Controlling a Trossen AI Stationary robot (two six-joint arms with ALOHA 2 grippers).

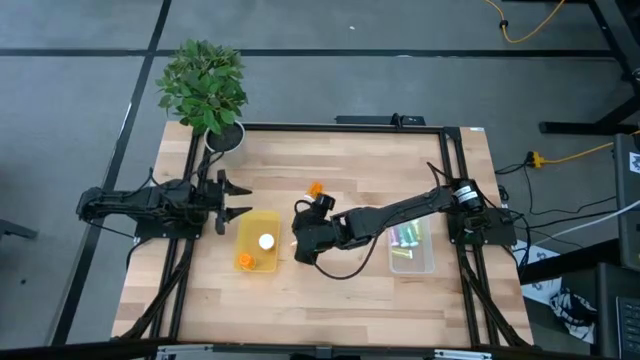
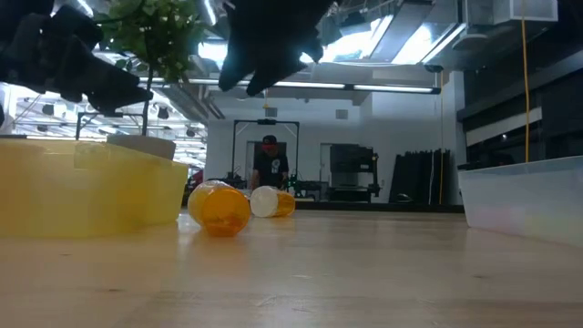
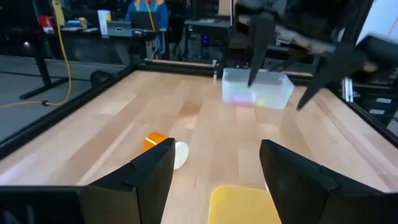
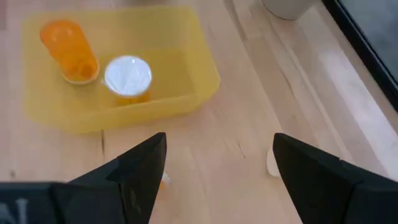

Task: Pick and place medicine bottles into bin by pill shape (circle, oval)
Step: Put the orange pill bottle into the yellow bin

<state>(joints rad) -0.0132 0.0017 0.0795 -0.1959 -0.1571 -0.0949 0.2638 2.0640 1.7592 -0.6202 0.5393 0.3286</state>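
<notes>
Orange bottle (image 1: 315,189) is lying on its side on the table (image 1: 340,290) just beyond my right gripper (image 1: 303,237), whose empty fingers are gaping; left gripper (image 1: 236,198), also open, is waiting farther off.

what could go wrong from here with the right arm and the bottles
The open right gripper hangs close to the opaque yellow plastic tray, so a careless descent could nudge the tray and topple the upright white-capped orange bottle inside it.

The translucent orange bottle lying on the wooden table is on its side, so a glancing touch might roll it away.

The open left gripper waits near the tray; the arms could crowd each other.
</notes>
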